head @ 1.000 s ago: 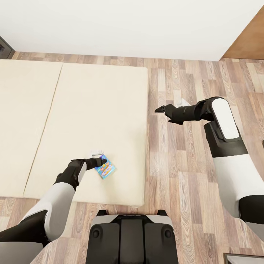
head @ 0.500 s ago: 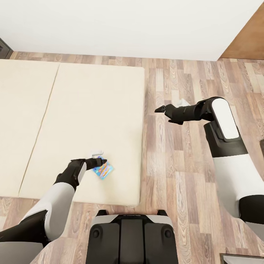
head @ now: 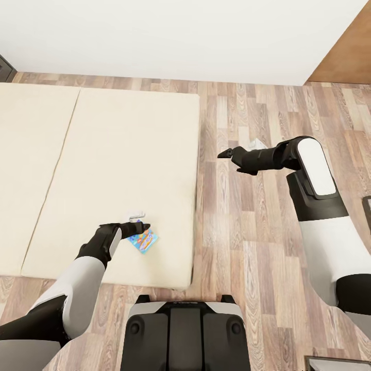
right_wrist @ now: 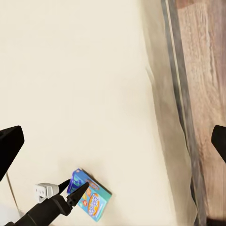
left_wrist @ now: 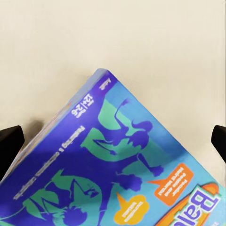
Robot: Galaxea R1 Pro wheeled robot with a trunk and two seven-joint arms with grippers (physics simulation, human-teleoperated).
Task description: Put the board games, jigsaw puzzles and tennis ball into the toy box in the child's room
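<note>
Head view, bed: the low wide bed with its beige mattress cover (head: 113,170) lies across the left of the wood-plank floor (head: 247,221), below a white wall (head: 180,36).
Head view, game: the small blue printed board game box (head: 144,240) rests on the mattress near the bed's near right corner.
Head view, left hand: the black left hand (head: 140,226) is over the box's far edge, fingertips at it; whether it is gripping cannot be told here.
Head view, right hand: the black right hand (head: 224,153) hangs over the floor just off the bed's right edge, carrying nothing; its fingertips are wide apart.
Left wrist view, game: the blue box (left_wrist: 117,165) lies between the two dark fingertips (left_wrist: 10,141), which stand wide apart at either side, so the hand is open.
Right wrist view, game: the blue box (right_wrist: 92,197) sits on the mattress (right_wrist: 80,94) near the bed's edge, with the left hand (right_wrist: 75,188) at its corner.
Right wrist view, right hand: its own fingertips (right_wrist: 9,141) stand wide apart, open.
</note>
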